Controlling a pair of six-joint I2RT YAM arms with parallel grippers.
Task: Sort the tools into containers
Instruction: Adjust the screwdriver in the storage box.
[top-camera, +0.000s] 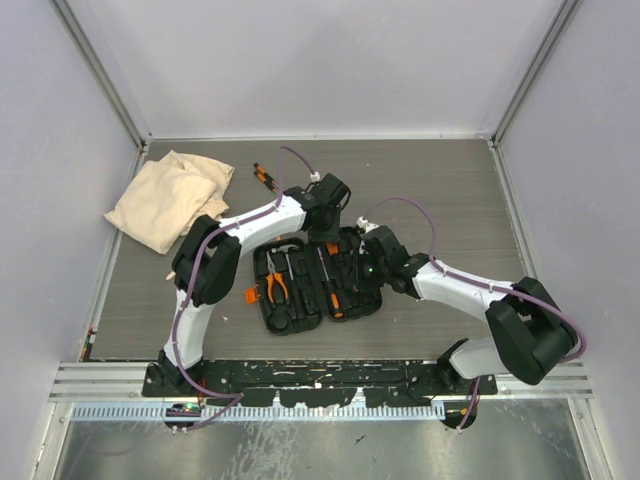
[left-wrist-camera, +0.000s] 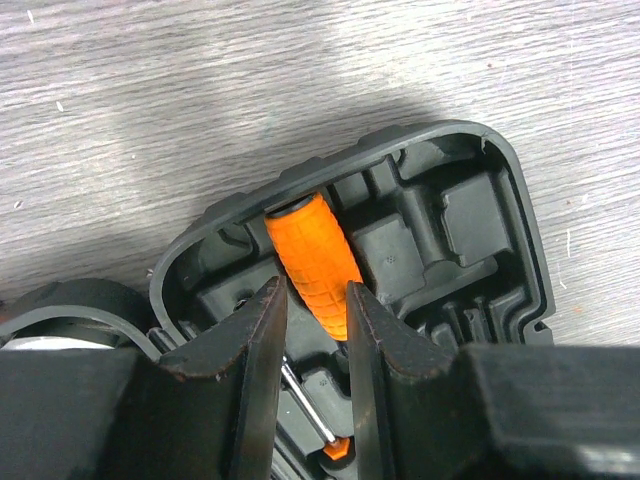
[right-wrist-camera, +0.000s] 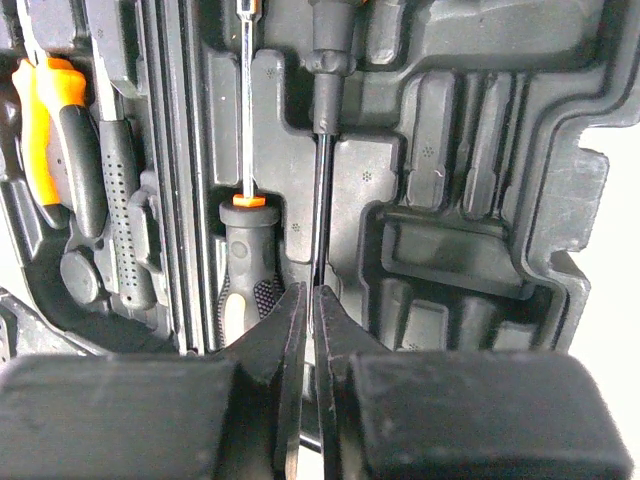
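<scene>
While the open tool case (top-camera: 298, 324) lies mid-worktop, nearer its near edge, we see the left hand (left-wrist-camera: 312, 290) part open around an orange handle (left-wrist-camera: 305, 245) at the case's far edge. The right hand (right-wrist-camera: 310, 292) is pinched on a thin black shaft (right-wrist-camera: 321, 200) beside a screwdriver (right-wrist-camera: 247, 260).

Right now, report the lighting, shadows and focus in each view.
Top external: even light, sharp, only soft shadows under the arms. Left wrist: broad soft shadow across the table, orange handle crisp. Right wrist: table at the right edge blown out white, tool case interior dim.
</scene>
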